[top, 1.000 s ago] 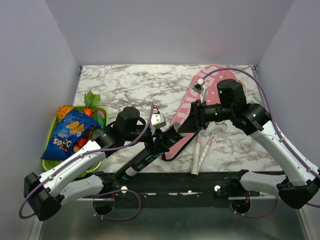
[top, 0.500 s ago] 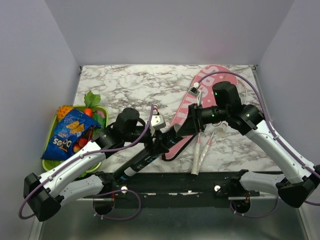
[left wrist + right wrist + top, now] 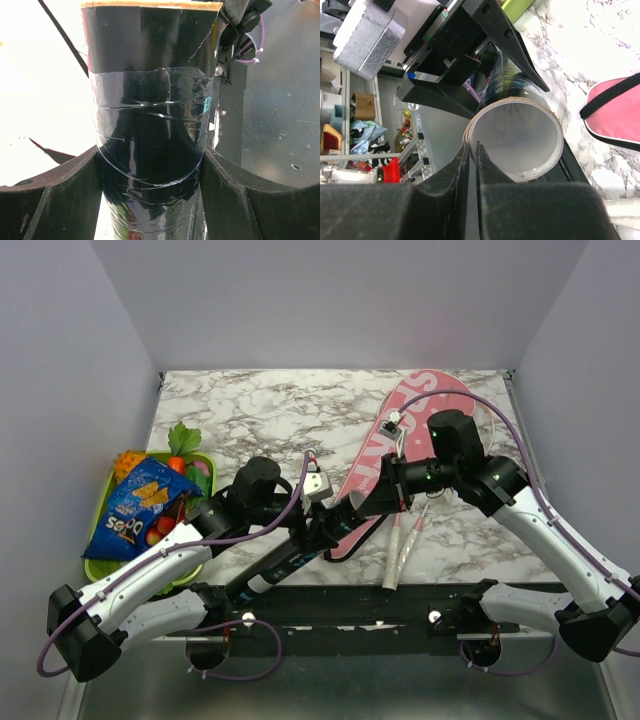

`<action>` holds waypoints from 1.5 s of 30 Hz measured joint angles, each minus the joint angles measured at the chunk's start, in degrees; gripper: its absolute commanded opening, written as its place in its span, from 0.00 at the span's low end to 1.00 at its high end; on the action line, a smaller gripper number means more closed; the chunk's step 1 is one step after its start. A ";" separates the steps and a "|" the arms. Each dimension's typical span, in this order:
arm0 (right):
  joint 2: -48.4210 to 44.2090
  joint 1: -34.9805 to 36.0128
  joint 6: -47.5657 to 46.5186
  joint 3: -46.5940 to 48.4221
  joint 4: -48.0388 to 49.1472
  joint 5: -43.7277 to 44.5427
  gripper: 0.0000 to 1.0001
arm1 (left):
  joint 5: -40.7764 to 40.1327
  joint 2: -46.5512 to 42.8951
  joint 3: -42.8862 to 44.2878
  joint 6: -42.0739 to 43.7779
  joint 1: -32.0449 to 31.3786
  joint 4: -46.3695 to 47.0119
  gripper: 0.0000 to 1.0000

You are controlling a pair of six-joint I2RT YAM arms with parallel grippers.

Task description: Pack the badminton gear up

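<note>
The long black tube lies slanted above the table's near edge, its open end toward the right arm. My left gripper is shut round its middle; in the left wrist view the tube fills the gap between the fingers. My right gripper is shut on the rim of the tube's open end, one finger inside and one outside. The pink "SPORT" bag lies at the back right. Two white racket handles lie beside it, their heads hidden under my right arm.
A green tray of toy fruit with a blue snack packet on it sits at the left edge. The bag's edge with a black strap lies right of the tube's mouth. Grey walls close in the table.
My right gripper has moved down and to the left onto the tube's open end. The left gripper and tube have barely shifted.
</note>
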 measured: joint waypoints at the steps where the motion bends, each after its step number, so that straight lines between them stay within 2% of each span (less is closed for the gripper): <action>1: -0.17 0.00 -0.11 -0.20 0.11 -0.02 0.10 | 0.07 0.02 0.00 -0.02 0.00 0.02 0.00; 4: -0.52 -0.04 -0.28 -0.63 0.66 -0.35 0.01 | 0.59 0.11 0.00 -0.13 0.00 0.11 0.00; 13: -1.51 -0.24 -0.48 -1.05 1.57 -0.50 0.01 | 1.27 0.24 -0.02 -0.81 0.00 1.05 0.00; 19: -1.68 -4.66 -0.63 -0.39 0.74 -0.70 0.01 | 0.46 0.24 -1.31 -2.95 0.00 4.68 0.00; 27: -0.50 -9.94 -2.64 6.03 -4.13 2.27 0.01 | -0.17 -1.73 -4.22 -3.37 0.04 6.86 0.00; 32: 1.68 -11.61 -3.85 9.79 -8.41 11.87 0.01 | -0.44 -2.29 -4.48 -3.23 0.04 6.95 0.00; 35: 3.41 -15.04 -3.21 9.35 -9.88 19.50 0.01 | -1.22 -2.71 -4.50 -3.02 0.04 6.54 0.00; 41: 6.71 -26.34 3.21 -0.94 -8.87 34.47 0.01 | -4.81 -3.50 -4.48 -1.86 0.04 5.07 0.00; 45: 9.86 -31.12 8.22 -7.32 -7.23 45.20 0.01 | -7.98 -3.80 -4.02 -1.90 0.04 3.80 0.00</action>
